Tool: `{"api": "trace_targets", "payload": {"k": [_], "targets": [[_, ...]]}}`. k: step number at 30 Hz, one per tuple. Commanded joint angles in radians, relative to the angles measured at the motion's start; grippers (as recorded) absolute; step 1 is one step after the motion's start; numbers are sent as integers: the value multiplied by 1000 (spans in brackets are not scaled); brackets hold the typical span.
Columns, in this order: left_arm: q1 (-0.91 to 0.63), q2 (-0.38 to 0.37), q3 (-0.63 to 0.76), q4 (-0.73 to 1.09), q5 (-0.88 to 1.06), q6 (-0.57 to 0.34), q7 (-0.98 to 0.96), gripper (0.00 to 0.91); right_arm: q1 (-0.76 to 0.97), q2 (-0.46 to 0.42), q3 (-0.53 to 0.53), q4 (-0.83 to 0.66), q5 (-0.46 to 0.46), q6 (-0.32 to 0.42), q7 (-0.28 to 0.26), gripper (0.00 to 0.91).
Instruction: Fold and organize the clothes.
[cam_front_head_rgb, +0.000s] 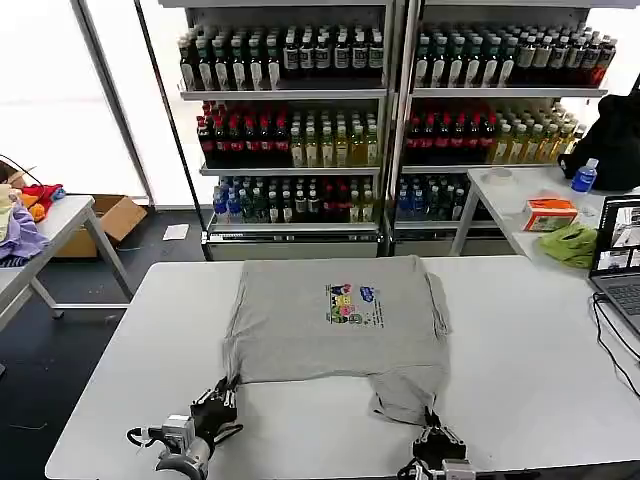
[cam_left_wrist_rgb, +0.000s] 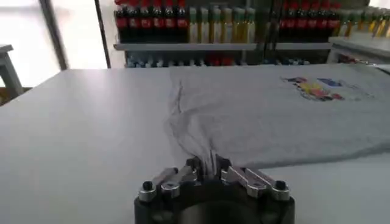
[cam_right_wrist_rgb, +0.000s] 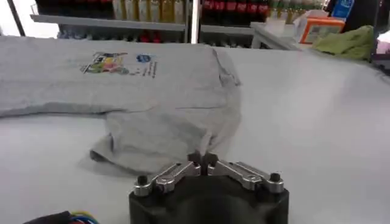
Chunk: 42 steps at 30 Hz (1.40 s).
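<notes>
White bench (cam_front_head_rgb: 540, 350) runs away from the robot toward shelves of bottled drinks (cam_front_head_rgb: 300, 60), and both grippers work at its near edge. Left gripper (cam_front_head_rgb: 215, 408) has its jaws drawn together on the near left corner of the grey T-shirt (cam_front_head_rgb: 335, 320) — puckers in the cloth run straight into the fingertips in the left wrist view. Right gripper (cam_front_head_rgb: 437, 437) is likewise clamped on the near right flap, which hangs closer to the robot than the rest of the hem. From both grippers the shirt lies straight ahead, its long axis running across the bench, printed graphic (cam_front_head_rgb: 350, 300) facing up; any fold must carry the near edge away. Farther right sit a laptop (cam_front_head_rgb: 620, 265) and a lime-green cloth (cam_front_head_rgb: 570, 243). How much fabric each gripper pinches is hidden — the far hem is hard to make out.
</notes>
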Motion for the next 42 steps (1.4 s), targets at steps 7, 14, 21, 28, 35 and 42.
{"api": "trace_targets", "payload": {"k": [7,14,21,28,35,42], "targets": [[-11,-5,-19,-50,-42,-37,-2,0,23,-1,36,79,-18,22,-30,0],[-42,-8,-35,-50,-76,-74,-7,10,102,-3,87,99,-22,54,-65,0],[-110,2,-39,-22,-111,-78,-12,0,227,-3,103,37,-51,68,-109,0],[-200,3,-20,48,-139,-78,-21,10,383,5,97,-58,-74,41,-122,0],[-304,13,15,131,-155,-75,-22,0,521,4,78,-188,-94,5,-131,0],[-395,18,50,251,-183,-58,-33,0,625,8,61,-308,-74,-10,-156,0]]}}
